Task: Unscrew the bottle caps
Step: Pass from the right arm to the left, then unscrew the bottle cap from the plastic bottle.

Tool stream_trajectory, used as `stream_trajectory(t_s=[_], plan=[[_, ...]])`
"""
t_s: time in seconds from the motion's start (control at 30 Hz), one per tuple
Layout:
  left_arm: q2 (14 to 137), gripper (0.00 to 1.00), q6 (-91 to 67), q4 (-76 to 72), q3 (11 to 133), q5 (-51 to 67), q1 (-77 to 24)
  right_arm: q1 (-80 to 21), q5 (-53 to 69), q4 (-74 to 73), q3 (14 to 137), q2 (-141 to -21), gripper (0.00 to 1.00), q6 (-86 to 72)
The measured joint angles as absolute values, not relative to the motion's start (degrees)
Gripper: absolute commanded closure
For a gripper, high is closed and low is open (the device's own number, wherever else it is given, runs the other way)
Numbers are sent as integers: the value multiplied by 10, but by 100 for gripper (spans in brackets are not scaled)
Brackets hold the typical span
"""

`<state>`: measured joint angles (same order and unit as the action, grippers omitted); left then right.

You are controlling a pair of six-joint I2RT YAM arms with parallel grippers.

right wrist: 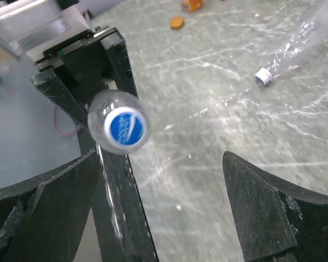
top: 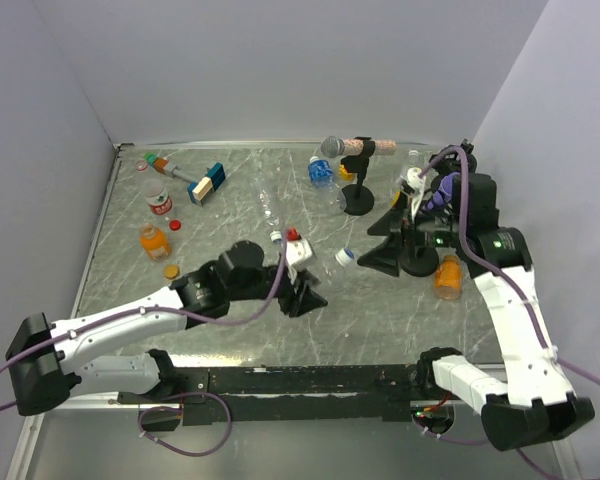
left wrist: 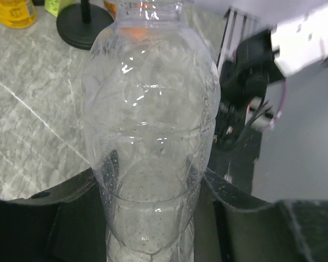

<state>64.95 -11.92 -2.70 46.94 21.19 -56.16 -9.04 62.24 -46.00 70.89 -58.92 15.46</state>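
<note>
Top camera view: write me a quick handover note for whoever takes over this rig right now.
Left gripper: shut on a clear bottle.
Right gripper: open, facing that bottle's blue cap without touching it.
Done: a red cap and an orange cap lie loose on the left side.
Left: the blue cap is on its bottle, and I cannot tell whether it has been loosened. The lying bottle nearby has its white cap on.

Two microphones, two orange bottles, one blue-and-tan block, two arms
</note>
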Motion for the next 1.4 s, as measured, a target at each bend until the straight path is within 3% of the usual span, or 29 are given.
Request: stream_trajectory(t_s=[0.17,0.37,0.67,0.97,1.13,1.33,1.37,1.4], plan=[[642,80,-44,25,469,104,-657,-80,663,-602,738,-566,2,266],[655,81,11,48,469,21,-706,-86,681,-681,718,-577,14,288],[691,82,24,55,470,-32,-728,-145,630,-693,683,-602,27,253],[705,82,24,50,479,-46,-729,-152,603,-689,683,-635,27,235],[714,82,24,49,480,-49,-729,-152,601,-688,684,-652,47,235],[718,82,24,41,480,-52,-729,-152,602,-692,688,-671,52,240],[718,82,24,38,480,-54,-729,-152,604,-693,688,-671,56,241],[718,82,24,37,480,-55,-729,-152,604,-694,689,-672,67,244]])
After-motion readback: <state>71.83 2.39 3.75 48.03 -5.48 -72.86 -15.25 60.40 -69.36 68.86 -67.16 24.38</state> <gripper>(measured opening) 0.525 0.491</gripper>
